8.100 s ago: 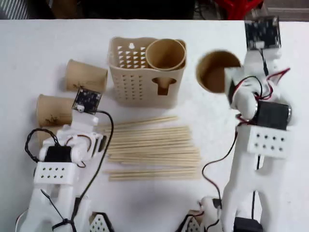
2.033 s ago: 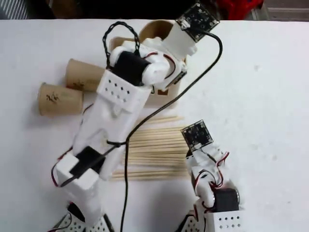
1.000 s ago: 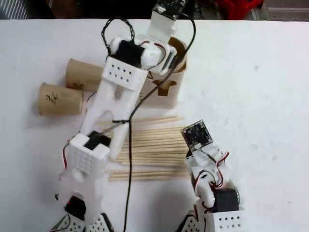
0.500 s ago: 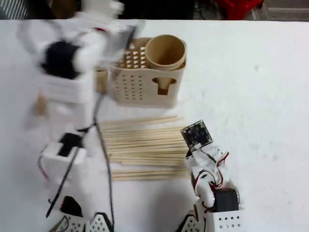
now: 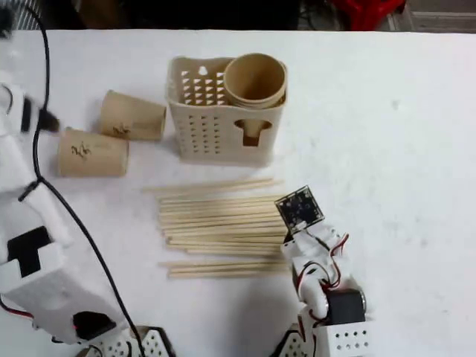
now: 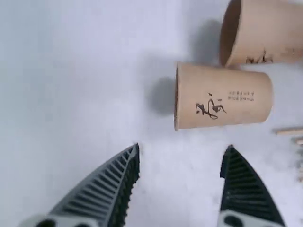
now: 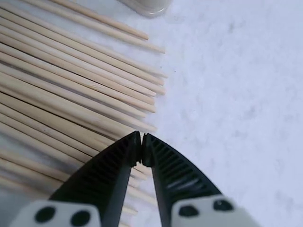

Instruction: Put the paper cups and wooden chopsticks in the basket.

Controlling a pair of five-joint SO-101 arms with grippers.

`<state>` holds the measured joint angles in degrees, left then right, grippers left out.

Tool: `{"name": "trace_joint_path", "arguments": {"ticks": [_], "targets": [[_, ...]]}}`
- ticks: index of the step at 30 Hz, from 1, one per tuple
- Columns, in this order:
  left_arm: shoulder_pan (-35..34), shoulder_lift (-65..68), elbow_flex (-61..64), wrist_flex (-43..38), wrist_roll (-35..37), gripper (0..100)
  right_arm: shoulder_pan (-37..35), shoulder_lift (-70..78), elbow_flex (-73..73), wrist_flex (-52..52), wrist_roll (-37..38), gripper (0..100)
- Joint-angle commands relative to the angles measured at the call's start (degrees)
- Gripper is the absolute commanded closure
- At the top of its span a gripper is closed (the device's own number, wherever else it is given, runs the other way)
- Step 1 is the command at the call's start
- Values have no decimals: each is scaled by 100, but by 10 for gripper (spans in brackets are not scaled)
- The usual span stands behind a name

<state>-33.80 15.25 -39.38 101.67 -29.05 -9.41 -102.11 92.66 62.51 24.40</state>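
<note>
Grippers first: my right gripper [image 7: 141, 135] had its jaws pressed together on nothing, the tips hanging over the ends of the wooden chopsticks [image 7: 71, 94]. My left gripper [image 6: 182, 147] had its jaws spread wide and empty above the bare white table [image 6: 71, 71], near the mouth of the nearer paper cup [image 6: 222, 103], which lay on its side. From above, the chopsticks lay in a loose row at 6 o'clock from the basket [image 5: 216, 130]. The nearer paper cup sat at 8 o'clock from the basket. The second paper cup [image 5: 132, 117], also on its side, lay just beside it at 9 o'clock. Farthest off, the upright paper cup [image 5: 254, 80] stood in the basket's 2 o'clock corner.
</note>
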Motion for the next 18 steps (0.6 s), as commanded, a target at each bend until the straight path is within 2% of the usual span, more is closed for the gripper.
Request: {"name": "trace_joint_path", "arguments": {"ticks": [1, 6, 10, 18], "targets": [[-22, -163, 897, -475, -378, 713, -75, -22, -18, -145, 70, 981], [-13, 356, 1081, -897, -404, 713, -75, -22, -18, -127, 70, 981], [119, 892, 1073, -905, -1011, 712, -75, -22, -18, -127, 70, 981], [462, 1543, 738, -862, -1099, 713, -75, -22, -18, -127, 70, 981]]}}
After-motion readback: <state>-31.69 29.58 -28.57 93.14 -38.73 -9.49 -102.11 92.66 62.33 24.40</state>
